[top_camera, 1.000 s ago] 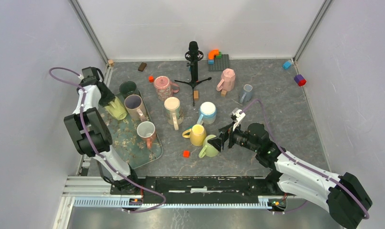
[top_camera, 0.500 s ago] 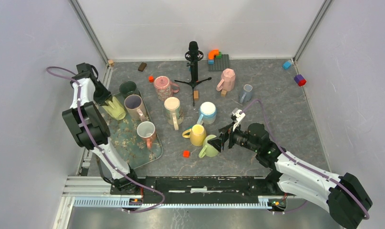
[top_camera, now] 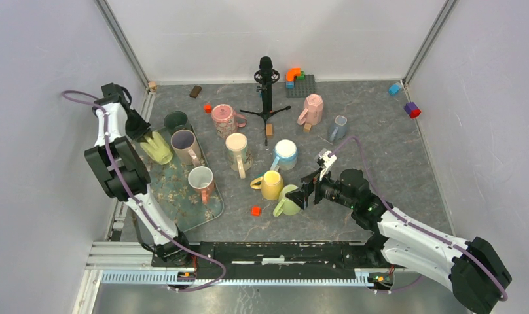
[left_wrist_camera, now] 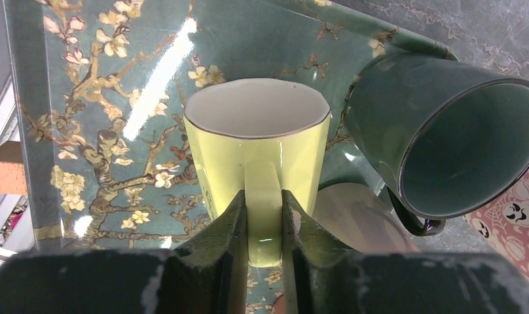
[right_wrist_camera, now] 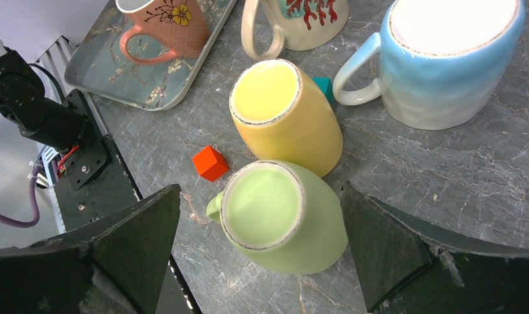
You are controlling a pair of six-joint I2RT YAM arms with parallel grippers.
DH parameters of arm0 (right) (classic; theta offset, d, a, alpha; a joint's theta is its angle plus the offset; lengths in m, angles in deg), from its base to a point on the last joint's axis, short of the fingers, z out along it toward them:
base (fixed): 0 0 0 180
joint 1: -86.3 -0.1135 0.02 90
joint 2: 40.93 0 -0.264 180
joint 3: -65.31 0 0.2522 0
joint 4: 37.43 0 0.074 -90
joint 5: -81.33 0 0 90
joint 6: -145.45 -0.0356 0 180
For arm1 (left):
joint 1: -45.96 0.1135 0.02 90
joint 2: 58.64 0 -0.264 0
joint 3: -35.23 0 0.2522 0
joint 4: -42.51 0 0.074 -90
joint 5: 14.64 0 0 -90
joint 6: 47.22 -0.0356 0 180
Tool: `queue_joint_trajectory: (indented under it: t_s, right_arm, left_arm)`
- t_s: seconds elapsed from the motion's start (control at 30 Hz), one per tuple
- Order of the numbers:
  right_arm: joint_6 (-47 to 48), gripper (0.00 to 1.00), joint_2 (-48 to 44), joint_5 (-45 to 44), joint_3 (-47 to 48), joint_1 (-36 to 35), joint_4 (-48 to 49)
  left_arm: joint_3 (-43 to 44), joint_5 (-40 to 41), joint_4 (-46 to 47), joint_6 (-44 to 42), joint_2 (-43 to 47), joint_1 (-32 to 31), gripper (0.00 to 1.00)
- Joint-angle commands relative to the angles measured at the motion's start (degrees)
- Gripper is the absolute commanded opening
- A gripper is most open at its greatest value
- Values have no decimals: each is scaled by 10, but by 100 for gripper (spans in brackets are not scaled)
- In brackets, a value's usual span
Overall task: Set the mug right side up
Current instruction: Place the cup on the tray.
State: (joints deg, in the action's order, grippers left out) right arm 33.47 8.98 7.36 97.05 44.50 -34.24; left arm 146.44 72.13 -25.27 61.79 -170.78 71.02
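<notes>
A pale yellow mug (left_wrist_camera: 256,140) lies tilted on the floral tray (left_wrist_camera: 85,131), its mouth pointing toward the left wrist camera. My left gripper (left_wrist_camera: 263,216) is shut on its handle, one finger on each side. From above, this mug (top_camera: 156,147) is at the tray's far left, with the left gripper (top_camera: 143,134) behind it. A light green mug (right_wrist_camera: 281,219) stands upside down on the table. My right gripper (right_wrist_camera: 260,190) is open, with one finger on either side of that mug and touching neither side. In the top view the green mug (top_camera: 287,201) sits left of the right gripper (top_camera: 306,190).
A dark green mug (left_wrist_camera: 445,144) stands upright right of the yellow one. An upturned yellow mug (right_wrist_camera: 285,114), a blue mug (right_wrist_camera: 452,59) and a red cube (right_wrist_camera: 209,162) crowd the green mug. A microphone stand (top_camera: 266,91) and more mugs stand further back.
My left gripper has closed on the pale yellow mug's handle, and that arm has shifted a little to the left. The right arm and green mug have not moved.
</notes>
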Motion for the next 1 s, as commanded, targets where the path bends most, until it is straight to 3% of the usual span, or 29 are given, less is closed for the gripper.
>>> queue_joint_trajectory:
  t_s: [0.0,0.2,0.4,0.57,0.8,0.97]
  right_arm:
    - [13,97,-5,5,23,-2,5]
    - [11,97,-7,6,23,-1,5]
    - [1,97,-11,9,13,-1,16]
    - [-7,97,-19,14,3,-2,25]
    - [-12,97,-43,9,-18,-2,25]
    - [-20,97,-58,7,-33,-2,32]
  left_arm:
    - [28,-27,-7,27,7,5,2]
    - [-86,-21,123,43,113,-3,2]
    - [-329,111,387,24,313,-49,2]
    - [-487,192,553,-12,417,-86,2]
    - [-670,289,795,-91,509,-132,2]
    - [-732,272,902,-123,518,-134,2]
